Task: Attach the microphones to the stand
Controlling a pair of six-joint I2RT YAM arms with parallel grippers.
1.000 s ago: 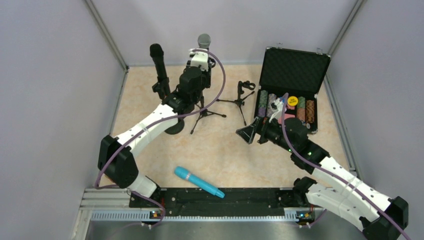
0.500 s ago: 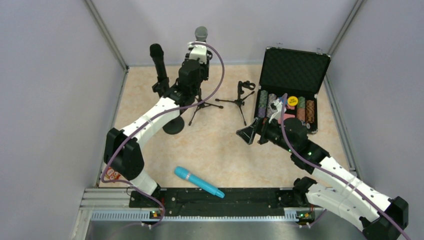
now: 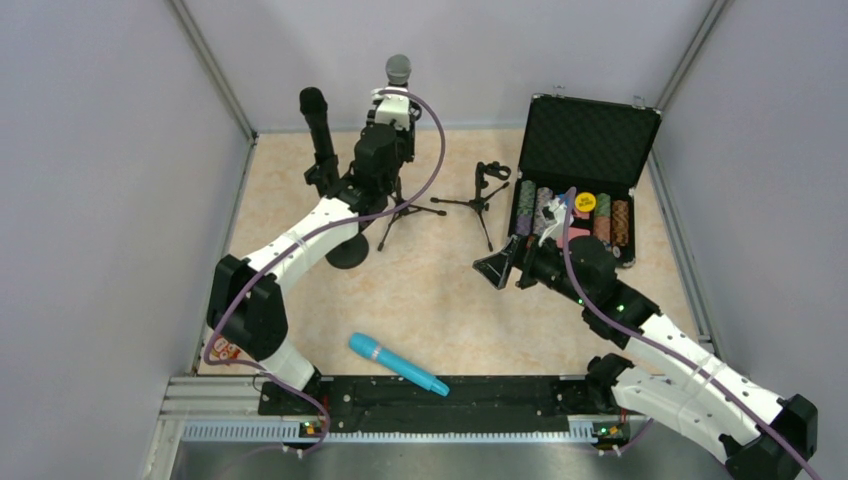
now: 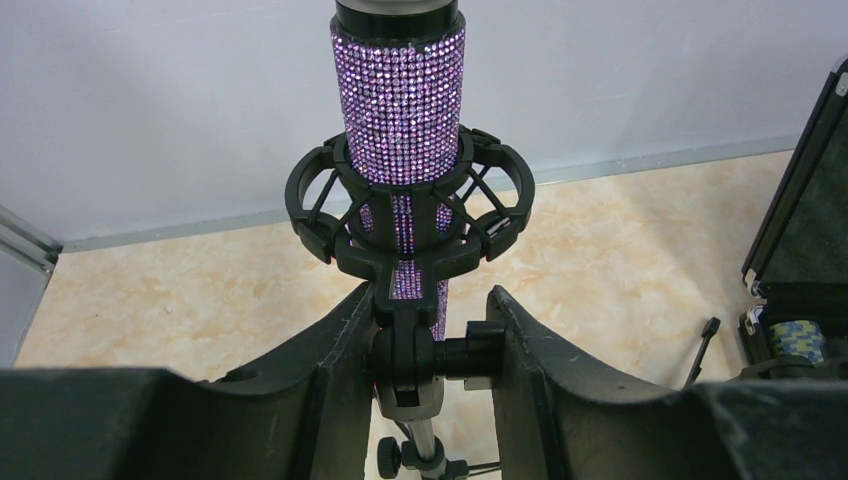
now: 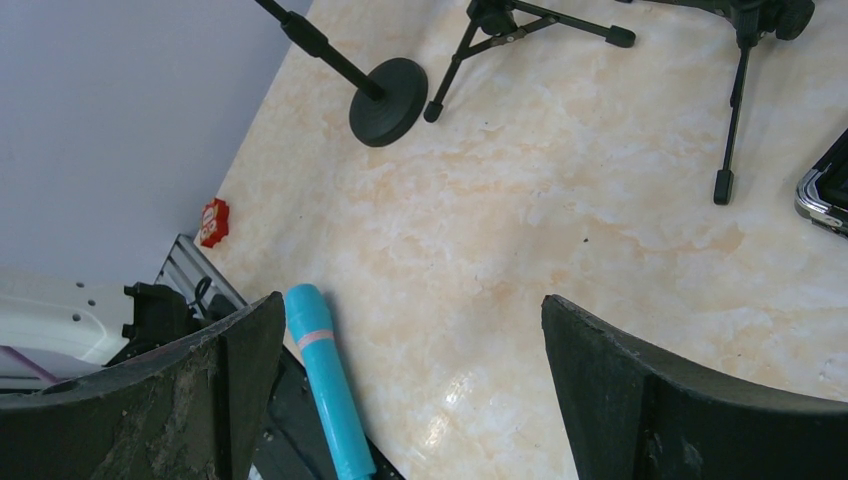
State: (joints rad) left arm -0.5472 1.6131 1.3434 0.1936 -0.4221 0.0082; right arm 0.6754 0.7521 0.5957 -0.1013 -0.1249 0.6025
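Note:
The purple glitter microphone (image 4: 400, 110) with a silver grille (image 3: 399, 68) stands upright in the shock mount (image 4: 500, 215) of a tripod stand (image 3: 410, 210). My left gripper (image 3: 387, 135) (image 4: 430, 295) is shut on that stand's swivel joint (image 4: 410, 350), just under the mount. The black microphone (image 3: 317, 125) stands on the round-base stand (image 3: 347, 252) (image 5: 388, 87). The cyan microphone (image 3: 397, 364) (image 5: 325, 385) lies flat near the front edge. My right gripper (image 3: 497, 268) (image 5: 410, 305) is open and empty above the floor, to the right of the cyan microphone.
A small empty tripod stand (image 3: 487, 185) (image 5: 735, 90) stands mid-back. An open black case (image 3: 590, 130) of poker chips lies back right. A black rail (image 3: 480, 395) runs along the front edge. A small red item (image 5: 212, 221) lies by the left wall.
My left gripper has moved back and slightly left, carrying the tripod stand and purple microphone with it. The right arm and cyan microphone have not moved.

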